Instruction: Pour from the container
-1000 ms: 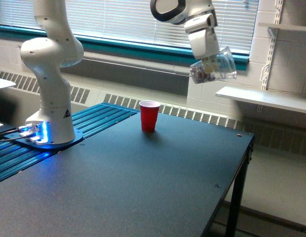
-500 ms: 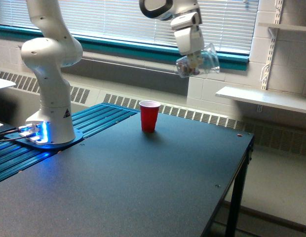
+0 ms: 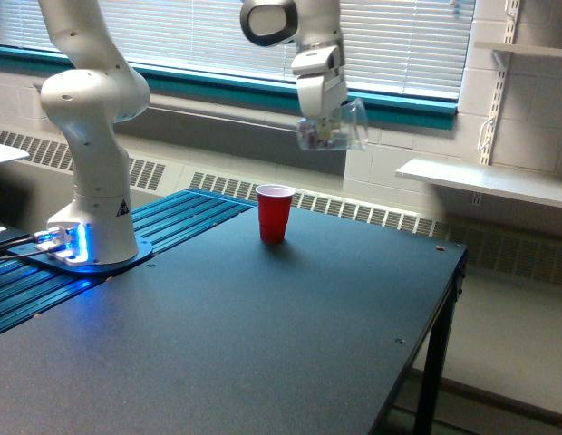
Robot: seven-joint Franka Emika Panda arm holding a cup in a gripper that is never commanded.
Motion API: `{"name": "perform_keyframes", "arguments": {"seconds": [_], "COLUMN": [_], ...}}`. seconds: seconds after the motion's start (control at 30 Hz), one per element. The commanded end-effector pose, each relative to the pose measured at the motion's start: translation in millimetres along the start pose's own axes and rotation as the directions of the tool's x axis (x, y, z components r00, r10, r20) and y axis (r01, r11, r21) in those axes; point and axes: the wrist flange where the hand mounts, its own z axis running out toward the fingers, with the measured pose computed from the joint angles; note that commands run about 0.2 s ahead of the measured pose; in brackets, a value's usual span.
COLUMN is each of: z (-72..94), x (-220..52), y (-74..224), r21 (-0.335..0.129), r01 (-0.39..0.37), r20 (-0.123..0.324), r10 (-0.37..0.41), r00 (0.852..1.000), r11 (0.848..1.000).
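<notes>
Clear tub point(image 3: 340, 130) tipped on its side in the air, pinched by the fingers point(image 3: 319, 128), contents blurred, red cup point(image 3: 274, 213) upright near the table's point(image 3: 263, 335) far edge

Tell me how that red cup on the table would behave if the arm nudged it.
The red cup looks like thin plastic, so probably light and easily slid on the smooth dark table. It stands upright, taller than wide, with a narrower base, so a high push would likely tip it. Whether it holds anything cannot be seen.
</notes>
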Motion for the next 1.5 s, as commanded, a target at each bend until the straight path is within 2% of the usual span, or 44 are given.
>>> {"name": "perform_keyframes", "arguments": {"seconds": [0.03,0.37,0.8,1.3,1.5], "z": [5.2,13.5,24.8,42.9,45.5], "x": [-51.5,-107.2,-142.0,-206.6,-212.5], "y": [-6.1,4.5,16.2,32.1,38.0], "r21": [-0.005,-0.017,-0.041,-0.061,-0.070], "r01": [0.109,0.198,0.239,0.352,0.345], "r20": [0.023,0.060,0.122,0.210,0.234], "r10": [-0.109,-0.197,-0.233,-0.333,-0.321], "r00": [0.994,0.979,0.965,0.919,0.918], "r11": [0.994,0.980,0.970,0.934,0.936]}}
